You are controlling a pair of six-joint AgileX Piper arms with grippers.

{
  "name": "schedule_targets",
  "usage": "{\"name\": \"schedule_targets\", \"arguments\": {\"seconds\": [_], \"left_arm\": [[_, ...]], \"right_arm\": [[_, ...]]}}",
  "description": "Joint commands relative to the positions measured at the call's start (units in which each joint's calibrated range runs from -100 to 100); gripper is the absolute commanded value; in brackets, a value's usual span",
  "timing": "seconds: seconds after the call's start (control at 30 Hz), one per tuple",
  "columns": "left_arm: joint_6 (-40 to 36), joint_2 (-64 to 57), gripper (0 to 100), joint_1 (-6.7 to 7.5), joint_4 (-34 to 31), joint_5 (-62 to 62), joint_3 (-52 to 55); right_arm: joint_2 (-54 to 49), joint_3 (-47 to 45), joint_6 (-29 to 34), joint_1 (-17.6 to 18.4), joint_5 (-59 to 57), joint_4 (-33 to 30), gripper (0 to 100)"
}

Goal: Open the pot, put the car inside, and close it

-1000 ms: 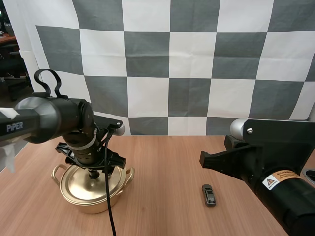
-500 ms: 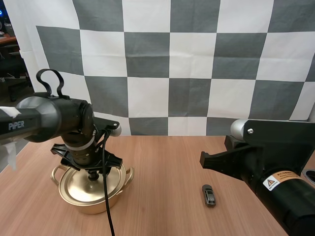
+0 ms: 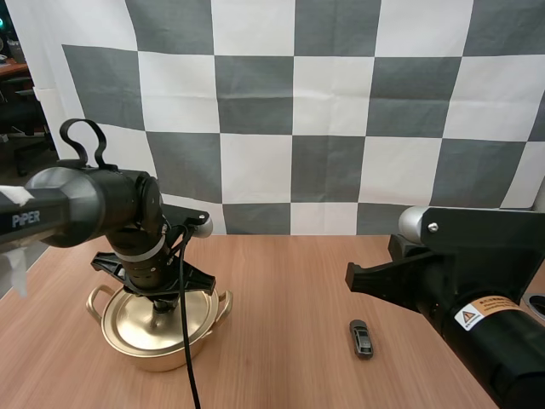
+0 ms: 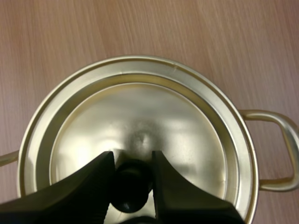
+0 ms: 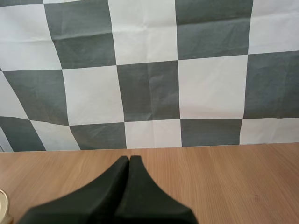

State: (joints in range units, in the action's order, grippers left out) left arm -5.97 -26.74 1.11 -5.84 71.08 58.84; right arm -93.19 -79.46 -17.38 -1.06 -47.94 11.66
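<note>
One gold pot (image 3: 170, 349) stands at left with its lid (image 4: 187, 140) seated, contents unseen. The left gripper (image 4: 133, 161) apparently pinches the lid's black knob (image 4: 132, 186). One toy car (image 3: 361, 337) lies on the table (image 3: 289, 281) well to the right, and the right gripper (image 5: 129, 161) has its fingers pressed together.

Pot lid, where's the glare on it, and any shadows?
Left wrist view: soft white glare on the lid just beyond the knob, which the left gripper pinches; high view: only a dull sheen on it under that gripper.
</note>
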Motion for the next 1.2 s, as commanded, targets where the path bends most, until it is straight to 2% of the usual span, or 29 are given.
{"name": "schedule_targets", "arguments": {"seconds": [0.0, 0.17, 0.4, 0.63, 0.87, 1.0, 1.17], "left_arm": [[-0.1, 0.0, 0, 0.01, -0.1, -0.5, 0.0], [-0.1, -0.1, 0, 0.01, -0.2, -2.9, -0.8], [-0.1, -3.0, 0, 0.01, -0.2, -1.8, -7.5], [-0.1, -8.4, 0, 0.01, 1.6, 7.7, -16.0], [0.1, -19.6, 0, 0.01, 5.8, 21.6, -23.9], [0.1, -28.1, 0, 0.01, 5.8, 28.7, -25.4], [0.3, -37.9, 0, 0.01, 5.8, 28.9, -25.4]], "right_arm": [[0.0, 0.0, 0.0, 0.0, 0.1, 0.1, 0], [0.0, 0.0, 0.0, 0.0, 0.1, 0.1, 0], [0.0, 0.0, 0.1, 0.0, 0.1, 0.7, 0], [0.0, 0.0, 0.2, 0.0, 0.5, 0.7, 0], [0.0, 0.0, 0.2, 0.0, 0.4, -0.1, 0], [0.0, 0.0, 0.2, 0.0, 0.2, -6.2, 0], [2.9, 4.2, -2.9, 0.0, -5.9, -5.4, 0]]}}
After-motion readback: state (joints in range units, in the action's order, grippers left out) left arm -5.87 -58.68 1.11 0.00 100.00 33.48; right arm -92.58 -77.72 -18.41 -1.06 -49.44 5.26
